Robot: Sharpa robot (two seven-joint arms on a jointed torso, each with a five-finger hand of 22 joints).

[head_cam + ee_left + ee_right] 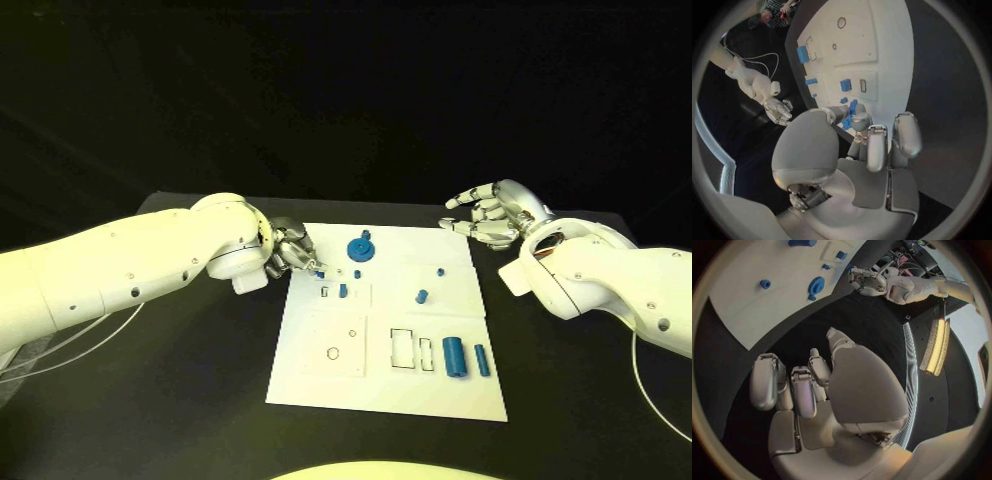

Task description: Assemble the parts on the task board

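A: Nearest to the camera lies the task board [325,385], the large white plate in the lower middle of the frame. What do the arms do?

B: Left hand [293,252] is at the board's upper left corner, fingers bent together. It seems to pinch a small blue part [317,271] at its fingertips, but I cannot tell this for sure. I think it holds the part there because the small slots are just beside.

A: And the other one?

B: Right hand [493,212] hovers beyond the upper right corner of the board, fingers apart and holding nothing. Probably it waits so that it does not disturb the left one.

A: Where are the remaining parts?

B: Blue gear [362,245] stands near the board's upper edge, in the middle. Two blue cylinders [464,357] lie at the lower right, beside the rectangular openings. A small blue peg [421,296] is right of centre, well apart from both hands.
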